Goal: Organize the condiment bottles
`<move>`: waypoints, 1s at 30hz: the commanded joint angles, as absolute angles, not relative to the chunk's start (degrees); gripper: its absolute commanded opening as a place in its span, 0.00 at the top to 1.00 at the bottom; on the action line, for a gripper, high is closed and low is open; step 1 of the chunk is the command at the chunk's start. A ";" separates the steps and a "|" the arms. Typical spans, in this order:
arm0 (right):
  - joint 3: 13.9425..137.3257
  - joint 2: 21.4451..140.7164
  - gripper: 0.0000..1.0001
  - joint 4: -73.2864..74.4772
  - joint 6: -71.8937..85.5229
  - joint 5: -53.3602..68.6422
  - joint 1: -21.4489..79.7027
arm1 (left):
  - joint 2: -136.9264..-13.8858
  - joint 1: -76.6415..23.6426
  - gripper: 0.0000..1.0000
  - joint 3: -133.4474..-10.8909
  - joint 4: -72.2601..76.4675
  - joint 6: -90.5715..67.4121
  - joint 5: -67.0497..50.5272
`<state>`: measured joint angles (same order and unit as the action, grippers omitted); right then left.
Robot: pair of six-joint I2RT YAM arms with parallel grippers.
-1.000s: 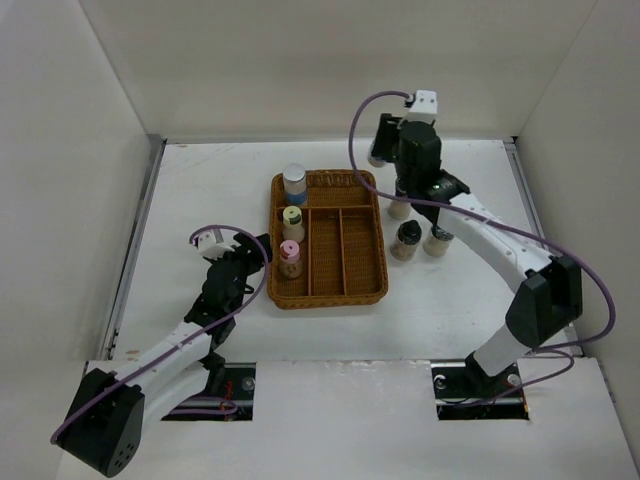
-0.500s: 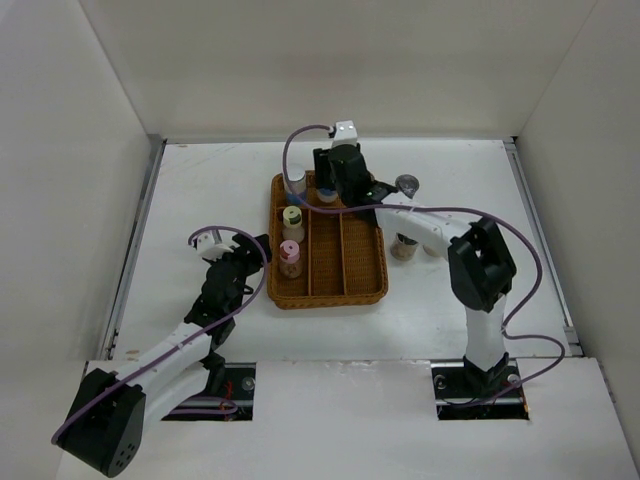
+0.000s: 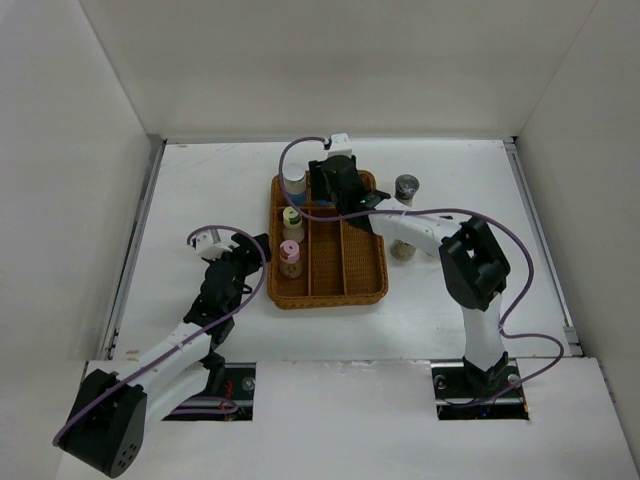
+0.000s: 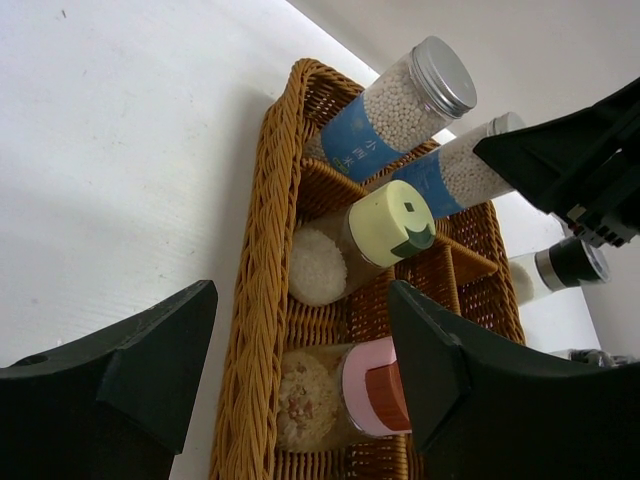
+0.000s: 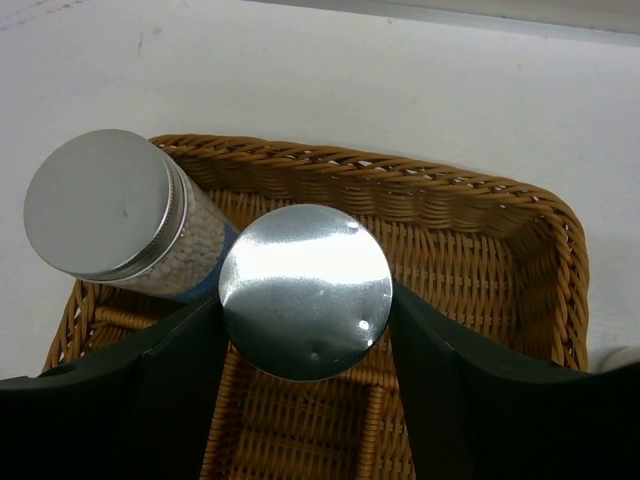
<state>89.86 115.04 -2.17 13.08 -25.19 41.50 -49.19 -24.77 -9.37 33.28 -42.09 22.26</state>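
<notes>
My right pincer [image 5: 305, 320] clamps a jar [image 5: 305, 285] mid-frame; set down crooked it could topple its upper-left neighbour [image 5: 100, 205]; left pincer [image 4: 300, 335] gapes empty.

Jars seen: six. In tray [image 3: 372, 285], four: grey-cap [image 3: 294, 183], yellow-cap [image 3: 292, 217], pink-cap [image 3: 290, 253], silver-cap [image 5: 305, 280] between right gripper [image 5: 306, 310] jaws. Right of those jaws, on table [image 3: 200, 200]: dark-cap [image 3: 406, 186], half-hidden jar [image 3: 402, 250]. Tray: one.

Left gripper [image 4: 302, 300] jaws apart, empty, beside wicker tray [image 4: 258, 200] holding grey-cap blue-label jar [image 4: 400, 105], second blue-label jar [image 4: 452, 170], yellow-cap jar [image 4: 385, 225], pink-cap jar [image 4: 362, 390].
</notes>
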 commanded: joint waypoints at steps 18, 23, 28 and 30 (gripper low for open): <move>76.57 93.53 0.20 -11.79 15.64 -24.25 35.56 | -47.99 -23.68 0.33 -9.14 36.12 -42.80 20.39; 70.59 89.13 0.15 -6.08 14.94 -28.73 28.88 | -48.87 -23.60 0.33 -9.23 36.39 -42.89 20.30; 68.73 90.34 0.12 -2.55 13.80 -29.62 24.57 | -49.39 -24.04 0.33 -9.49 36.47 -42.98 20.31; 68.56 91.58 0.12 -2.20 13.62 -29.88 23.78 | -49.22 -24.04 0.33 -9.49 36.47 -42.98 20.21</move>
